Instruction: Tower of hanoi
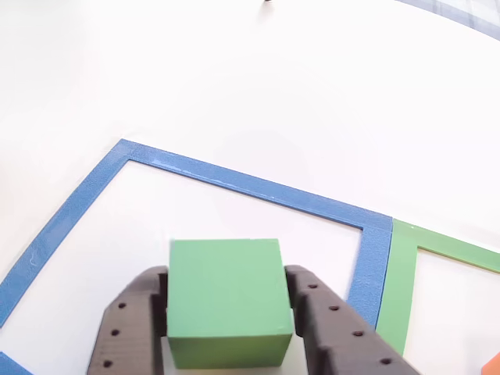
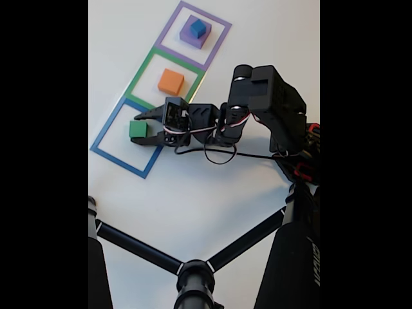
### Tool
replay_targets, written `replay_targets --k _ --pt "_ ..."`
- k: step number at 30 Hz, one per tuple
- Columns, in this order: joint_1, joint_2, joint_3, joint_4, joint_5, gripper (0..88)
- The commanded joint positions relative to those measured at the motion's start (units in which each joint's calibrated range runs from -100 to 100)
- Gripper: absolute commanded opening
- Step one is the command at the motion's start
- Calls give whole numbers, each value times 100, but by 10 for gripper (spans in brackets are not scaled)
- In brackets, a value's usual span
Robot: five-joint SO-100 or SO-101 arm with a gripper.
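Gripper [image 2: 143, 128] straddles green block [image 2: 138, 129]; orange block [image 2: 170, 82] near.

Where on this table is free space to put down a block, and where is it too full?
Free: the white table below the blue tape square, and the strip left of the three squares. Crowded: the blue square, where the hand flanks the green block; the orange block fills the green square.

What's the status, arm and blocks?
End effector straddles green block in blue square, grip unconfirmed. Orange block alone; blue cube on purple block. Nothing obstructing.
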Motion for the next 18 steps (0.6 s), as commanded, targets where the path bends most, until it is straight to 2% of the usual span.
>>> replay_targets --k 1,11,14,18 --pt "-97 -80 -98 34 54 104" --pt "-50 -484 184 123 54 83" --pt "-40 -1130 548 471 54 80" --pt "-40 -2543 1048 1515 54 78"
